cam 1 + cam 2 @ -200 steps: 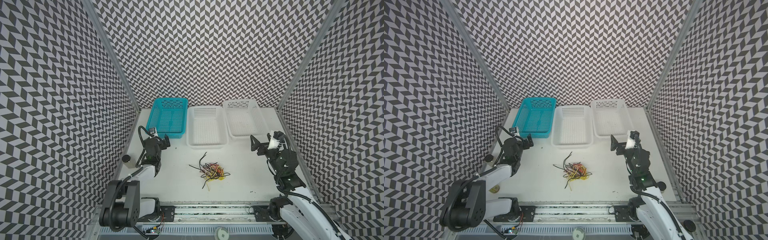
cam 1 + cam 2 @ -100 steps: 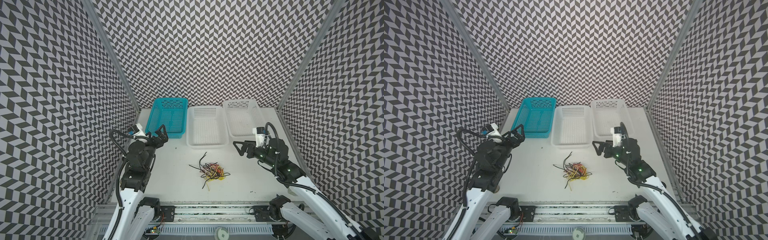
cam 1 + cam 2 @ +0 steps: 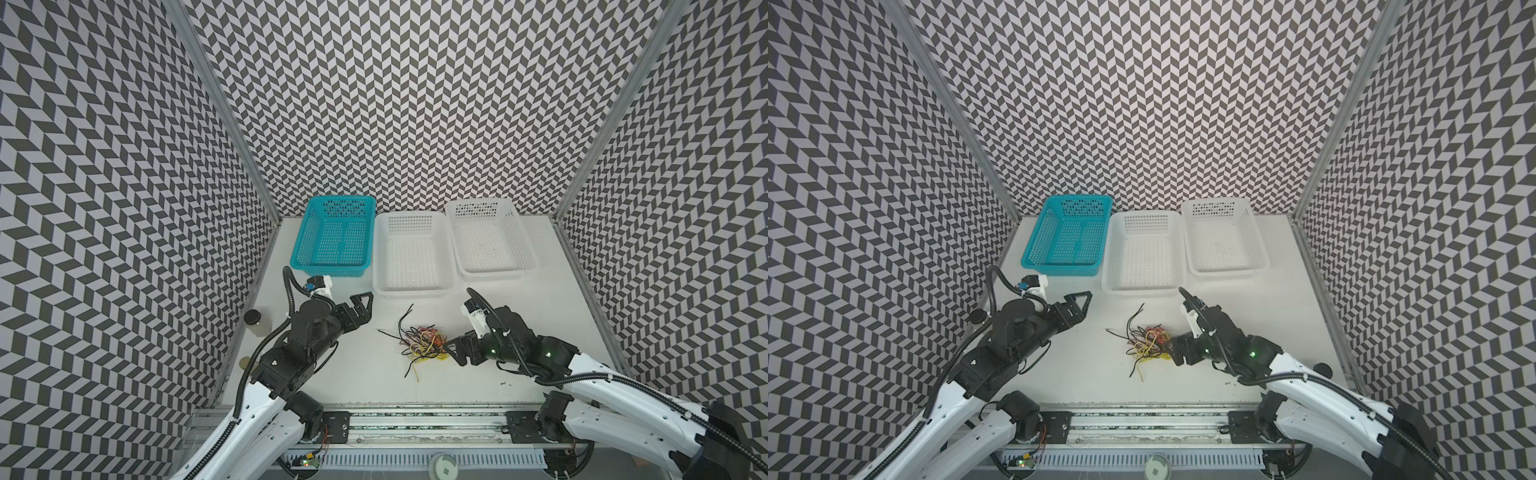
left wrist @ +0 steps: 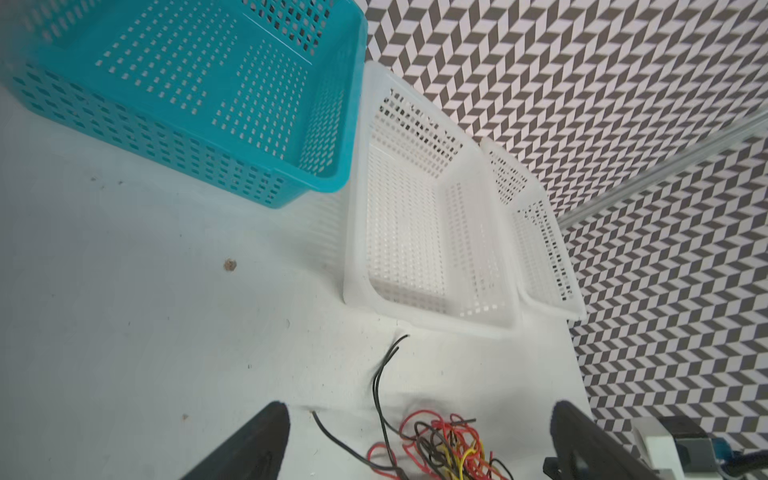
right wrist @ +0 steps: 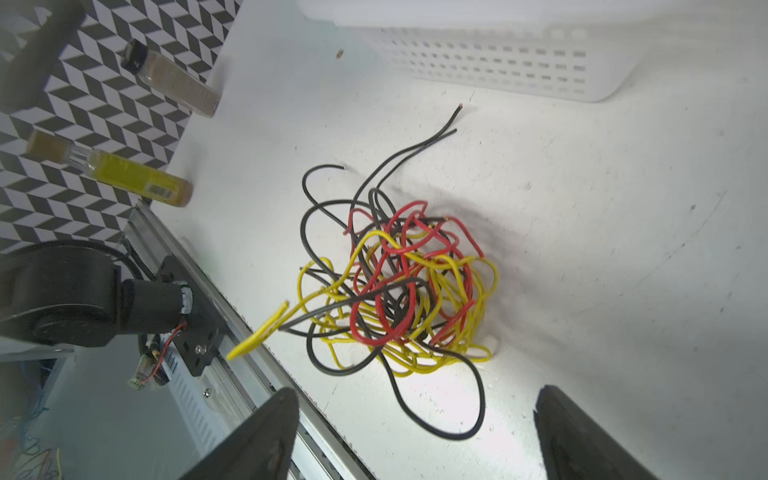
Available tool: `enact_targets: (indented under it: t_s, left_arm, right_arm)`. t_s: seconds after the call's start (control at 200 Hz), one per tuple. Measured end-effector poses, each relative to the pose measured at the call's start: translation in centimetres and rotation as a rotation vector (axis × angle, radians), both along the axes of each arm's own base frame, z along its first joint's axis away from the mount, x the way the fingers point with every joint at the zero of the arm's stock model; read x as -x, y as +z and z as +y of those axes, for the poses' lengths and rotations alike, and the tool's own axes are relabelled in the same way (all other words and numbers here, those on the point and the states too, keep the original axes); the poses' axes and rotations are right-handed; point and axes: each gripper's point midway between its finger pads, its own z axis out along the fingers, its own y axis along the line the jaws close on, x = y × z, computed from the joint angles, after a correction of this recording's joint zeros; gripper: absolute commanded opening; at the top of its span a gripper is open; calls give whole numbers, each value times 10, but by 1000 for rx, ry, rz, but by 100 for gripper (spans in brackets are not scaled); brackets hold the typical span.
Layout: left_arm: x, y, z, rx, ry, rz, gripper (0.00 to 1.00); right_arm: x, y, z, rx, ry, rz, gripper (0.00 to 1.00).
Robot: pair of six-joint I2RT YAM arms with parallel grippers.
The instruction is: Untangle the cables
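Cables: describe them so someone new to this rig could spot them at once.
On the white table, find the middle basket of the three along the back wall. Just in front of it, beside the right gripper, lie the cables. Unlike everything around them, they are a loose knot of thin black, red and yellow wires.

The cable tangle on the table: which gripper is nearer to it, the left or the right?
Right. The right gripper sits open at the edge of the tangle, gripping nothing. The left gripper is open too, clearly apart from it, nearer the teal basket.
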Motion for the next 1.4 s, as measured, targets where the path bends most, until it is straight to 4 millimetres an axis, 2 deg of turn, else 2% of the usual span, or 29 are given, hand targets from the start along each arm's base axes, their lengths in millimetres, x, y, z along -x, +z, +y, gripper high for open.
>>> enact_targets:
  t_s: [0.1, 0.23, 0.361, 0.481, 0.691, 0.776, 0.941, 0.987, 1.062, 1.237, 1.397]
  left_arm:
    - [5, -9, -9, -34, -15, 22, 100]
    - [7, -24, -20, -77, -23, 59, 100]
    - [11, -39, -26, -121, -29, 78, 100]
    - [14, -43, -30, -142, -30, 81, 100]
    - [19, -62, -46, -179, -66, 118, 100]
    - [23, -74, -53, -196, -88, 139, 100]
    - [29, -87, -66, -219, -128, 160, 100]
    - [30, -87, -70, -215, -139, 158, 100]
    - [32, -86, -76, -200, -159, 154, 100]
    - [42, -87, -93, -145, -234, 156, 100]
    - [55, -91, -103, -98, -295, 177, 100]
  right_arm:
    - [8, -3, 4, 13, 17, -1, 85]
    - [9, -8, 5, 38, 20, -4, 82]
    - [9, -24, 8, 98, 31, 10, 79]
    - [3, -32, 11, 161, 31, -2, 70]
    - [-13, -25, 22, 189, 24, -59, 64]
    - [-19, -27, 28, 203, 32, -75, 55]
    - [-23, -44, 38, 258, 58, -65, 45]
    - [-23, -47, 40, 270, 68, -69, 33]
    - [-23, -47, 41, 276, 72, -77, 21]
    - [-23, -41, 44, 264, 77, -102, 0]
    - [-23, -27, 45, 229, 73, -129, 0]
